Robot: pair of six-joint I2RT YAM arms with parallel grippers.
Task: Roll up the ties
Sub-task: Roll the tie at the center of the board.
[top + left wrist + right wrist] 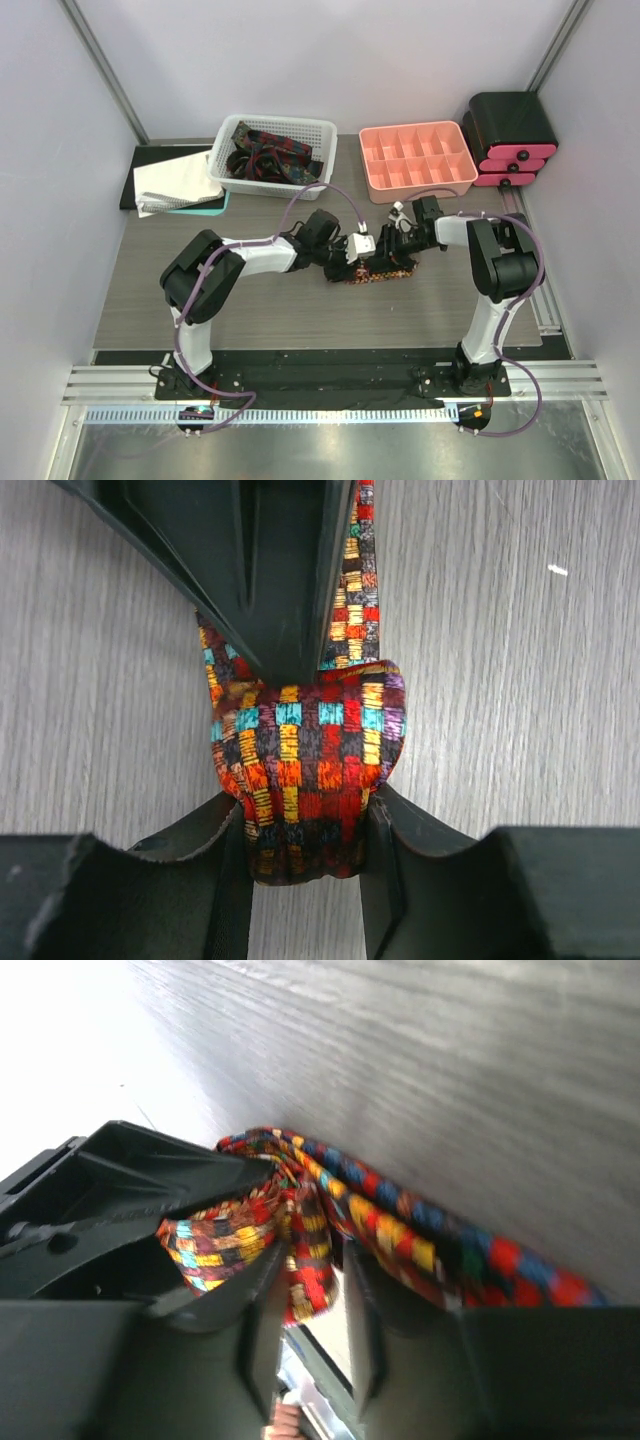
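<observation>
Left gripper (pixel 305 865) clamps the tie (pixel 300 760) at its rolled end, my right gripper (pixel 312 1290) straddles a fold, grip unclear; mid-roll, I judge another tight turn down the tail comes next.

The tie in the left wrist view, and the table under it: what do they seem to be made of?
The tie: woven fabric, perhaps silk, with visible thread lines and slight sheen. The table: probably laminate, matte grey printed wood grain.

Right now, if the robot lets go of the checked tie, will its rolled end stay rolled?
Probably not: the tie looks soft and floppy, bulging inside the left gripper. Its sheen suggests slippery fabric, so the roll may loosen.
</observation>
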